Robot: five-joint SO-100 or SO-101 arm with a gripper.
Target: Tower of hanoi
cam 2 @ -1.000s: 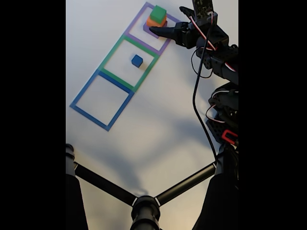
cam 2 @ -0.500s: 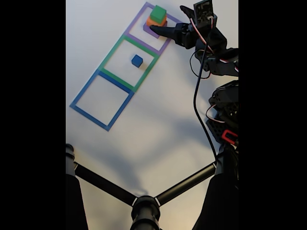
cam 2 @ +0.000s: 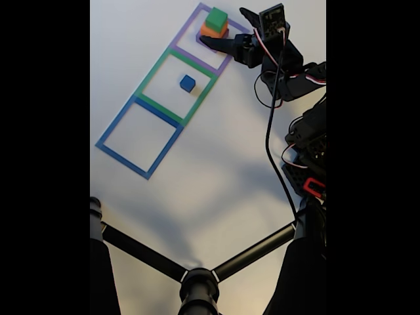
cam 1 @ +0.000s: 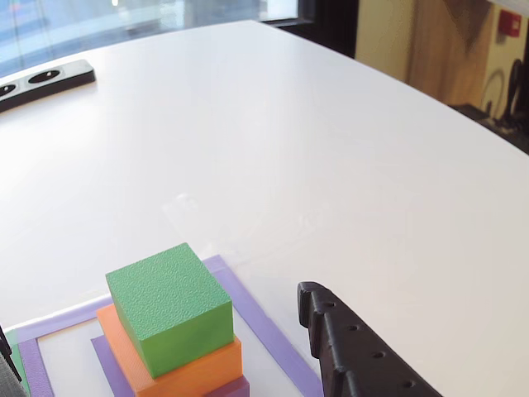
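Observation:
A green cube (cam 2: 217, 16) tops an orange block (cam 2: 211, 30) on a purple block (cam 1: 234, 387), stacked inside the purple tape square (cam 2: 186, 50) at the top of the fixed view. A small blue cube (cam 2: 188, 83) lies in the green tape square (cam 2: 150, 73). My gripper (cam 2: 223, 26) is open around the stack, one finger just below it and the other to its right. In the other view the green cube (cam 1: 169, 306) and orange block (cam 1: 194, 370) sit left of a black finger (cam 1: 355, 351).
The blue tape square (cam 2: 108, 134) holds nothing. The arm's body and cables (cam 2: 302, 131) fill the right side. A black camera stand (cam 2: 197, 282) spans the bottom. A dark strip (cam 1: 45, 78) lies on the white table's far left.
The gripper and wrist have shifted slightly up and left in the fixed view, closer around the stack. The blocks have not moved.

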